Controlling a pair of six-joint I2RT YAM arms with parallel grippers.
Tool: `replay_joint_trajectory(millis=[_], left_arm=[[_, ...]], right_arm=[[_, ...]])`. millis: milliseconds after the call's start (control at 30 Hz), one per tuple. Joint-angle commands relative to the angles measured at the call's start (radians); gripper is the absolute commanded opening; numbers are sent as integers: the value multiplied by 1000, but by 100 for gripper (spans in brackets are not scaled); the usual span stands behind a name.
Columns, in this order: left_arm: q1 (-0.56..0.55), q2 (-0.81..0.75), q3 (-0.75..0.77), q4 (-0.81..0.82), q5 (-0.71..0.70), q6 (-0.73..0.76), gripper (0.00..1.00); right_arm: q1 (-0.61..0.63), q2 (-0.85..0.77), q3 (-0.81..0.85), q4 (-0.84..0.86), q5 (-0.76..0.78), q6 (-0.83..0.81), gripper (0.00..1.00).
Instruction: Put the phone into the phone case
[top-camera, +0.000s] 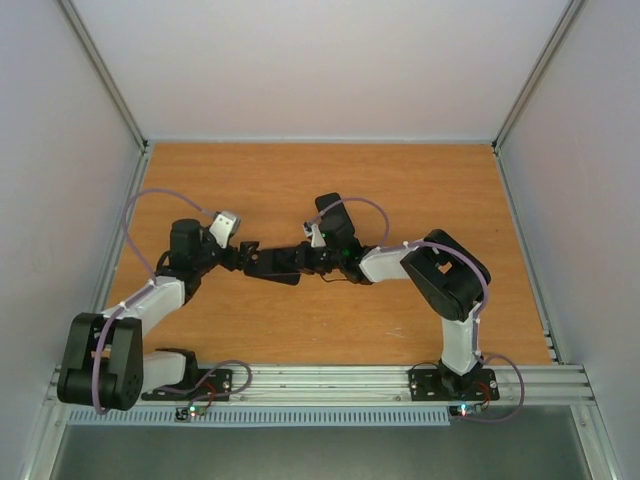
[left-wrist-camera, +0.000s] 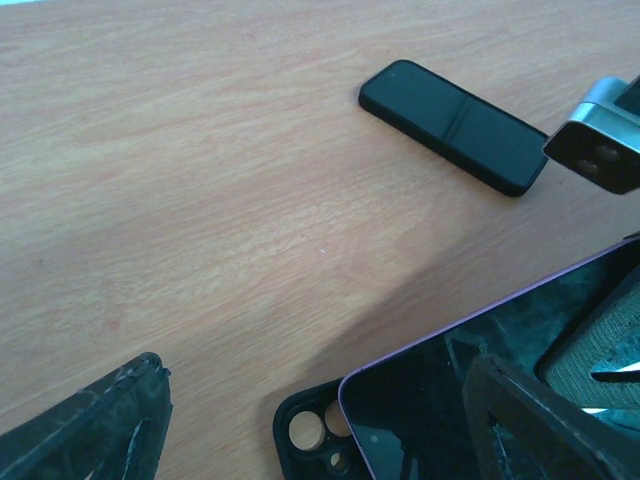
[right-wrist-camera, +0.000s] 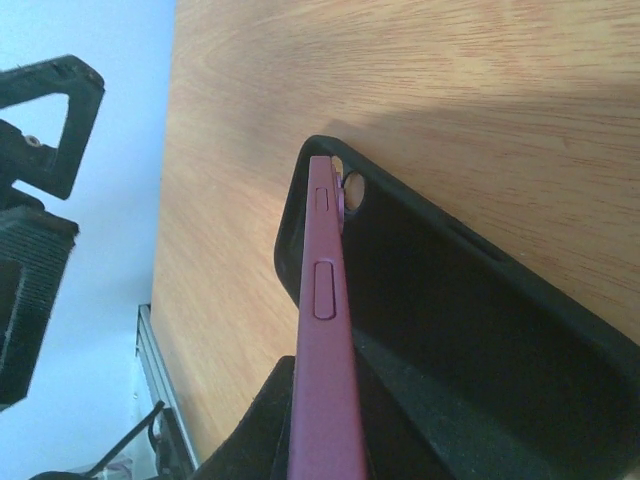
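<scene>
Right gripper (right-wrist-camera: 322, 440) clamped on phone (right-wrist-camera: 325, 330), held edge-on, top corner tucked into case (right-wrist-camera: 470, 300) by the camera holes (left-wrist-camera: 303, 432). Left gripper (left-wrist-camera: 315, 400) spread apart, above bench beside case's camera-hole end. Advice: hinge phone down flat, keep corner seated, left steadying case against sliding.

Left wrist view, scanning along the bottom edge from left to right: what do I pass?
Gripper finger → phone case, its corner with the camera holes → phone.
</scene>
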Motion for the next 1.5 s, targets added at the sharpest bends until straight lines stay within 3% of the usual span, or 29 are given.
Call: replay_joint_trajectory(millis=[0, 367, 567, 767, 1033, 1200, 1467], left_arm=[[-12, 34, 6, 56, 1, 9, 80], [-29, 74, 56, -34, -9, 30, 81], [-24, 196, 242, -381, 88, 48, 69], [-8, 339, 379, -600, 167, 130, 59], [78, 377, 498, -883, 304, 320, 58], [147, 386, 488, -964, 302, 439, 58], [157, 603, 647, -1178, 369, 546, 58]], right_arm=[[-4, 4, 29, 129, -24, 53, 1], [-4, 4, 12, 142, 7, 86, 1], [-3, 10, 0, 167, 11, 97, 1], [-2, 16, -17, 182, 9, 101, 1], [-2, 32, -24, 196, 5, 98, 1], [-3, 49, -19, 203, -6, 104, 1], [-2, 49, -37, 218, -14, 106, 1]])
